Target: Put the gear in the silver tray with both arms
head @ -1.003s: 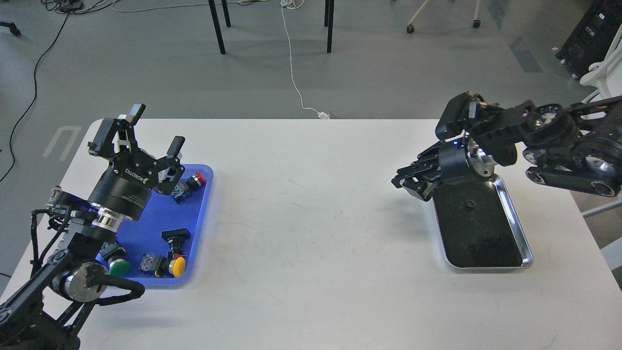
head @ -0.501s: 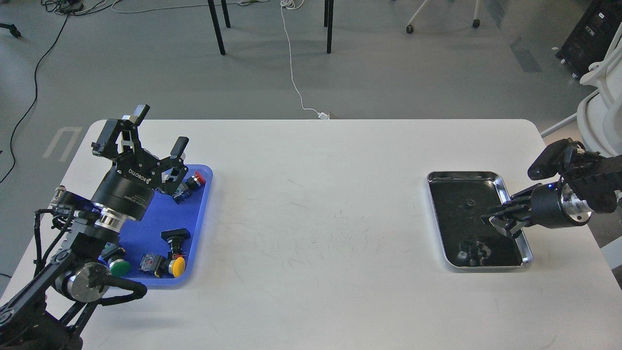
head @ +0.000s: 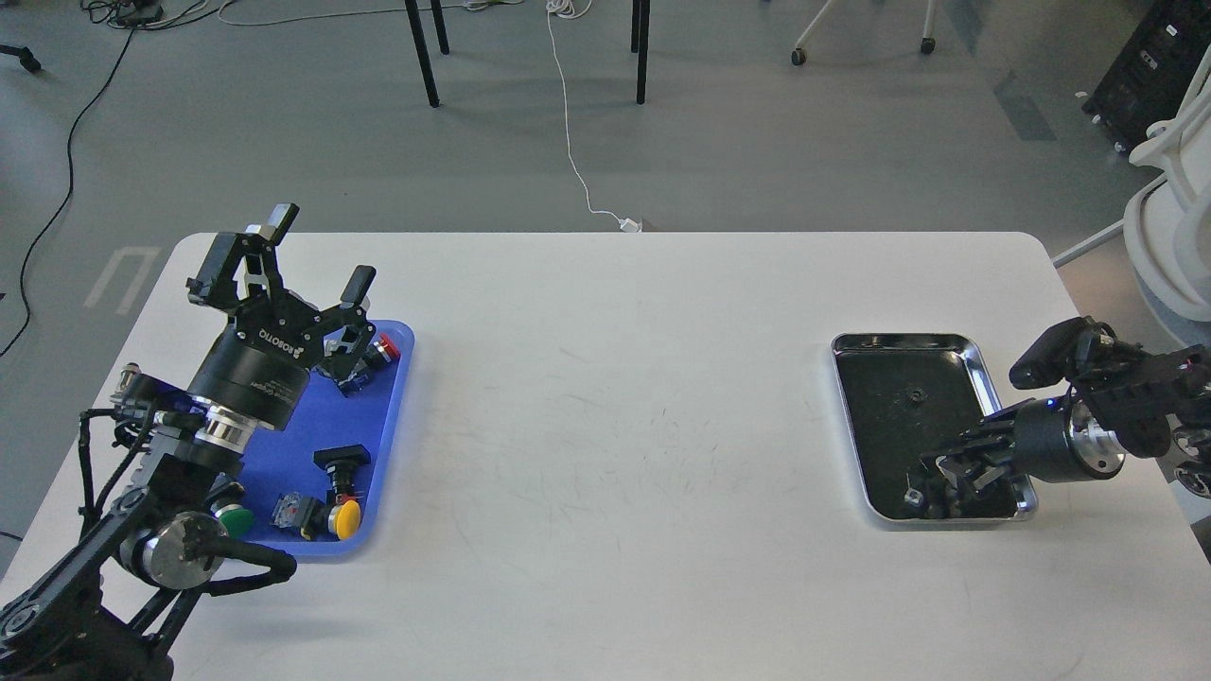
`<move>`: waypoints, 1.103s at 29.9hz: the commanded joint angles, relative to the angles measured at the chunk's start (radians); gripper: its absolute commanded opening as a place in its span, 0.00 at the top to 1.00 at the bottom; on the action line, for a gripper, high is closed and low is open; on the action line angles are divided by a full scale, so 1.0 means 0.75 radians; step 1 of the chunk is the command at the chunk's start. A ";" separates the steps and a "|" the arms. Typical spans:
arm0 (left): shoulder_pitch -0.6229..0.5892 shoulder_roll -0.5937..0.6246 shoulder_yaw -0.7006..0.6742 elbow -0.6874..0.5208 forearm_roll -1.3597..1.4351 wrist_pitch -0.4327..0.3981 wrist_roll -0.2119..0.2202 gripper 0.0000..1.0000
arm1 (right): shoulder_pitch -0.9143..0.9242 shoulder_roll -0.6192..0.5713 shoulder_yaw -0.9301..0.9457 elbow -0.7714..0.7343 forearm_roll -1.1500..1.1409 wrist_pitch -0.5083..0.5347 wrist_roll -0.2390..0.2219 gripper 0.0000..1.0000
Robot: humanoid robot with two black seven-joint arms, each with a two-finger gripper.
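The silver tray (head: 984, 364) lies on the right side of the white table, and its black inner surface is glossy. A small dark round part (head: 913, 395), which looks like the gear, lies in its far half. My right gripper (head: 946, 470) reaches in from the right, low over the tray's near right corner. Its dark fingers blend with their reflection, so I cannot tell their state. My left gripper (head: 317, 255) is open and empty, pointing up over the far end of the blue tray (head: 284, 445).
The blue tray holds several push-button parts: a red one (head: 383, 348), a black one (head: 342, 459), a yellow one (head: 347, 516) and a green one (head: 233, 520). A white chair (head: 1168, 218) stands off the table's right edge.
My right arm swung from the tray's far left corner out to the right, then came down over its near right corner. My left gripper drifted slightly right, staying open.
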 commanded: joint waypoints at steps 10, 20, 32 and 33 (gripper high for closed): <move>0.000 -0.007 0.003 -0.001 0.024 -0.002 0.000 0.02 | 0.096 -0.122 0.127 0.161 0.043 0.003 0.000 0.04; 0.002 -0.011 0.009 -0.001 0.026 -0.002 0.000 0.02 | -0.094 -0.161 0.587 0.183 0.707 0.001 0.000 0.03; 0.031 -0.125 0.019 0.015 0.282 0.039 0.004 0.02 | -0.616 0.066 1.178 0.175 1.850 0.013 0.000 0.03; 0.031 -0.127 0.019 0.019 0.292 0.057 0.024 0.02 | -0.644 0.084 1.204 0.175 1.887 0.015 0.000 0.03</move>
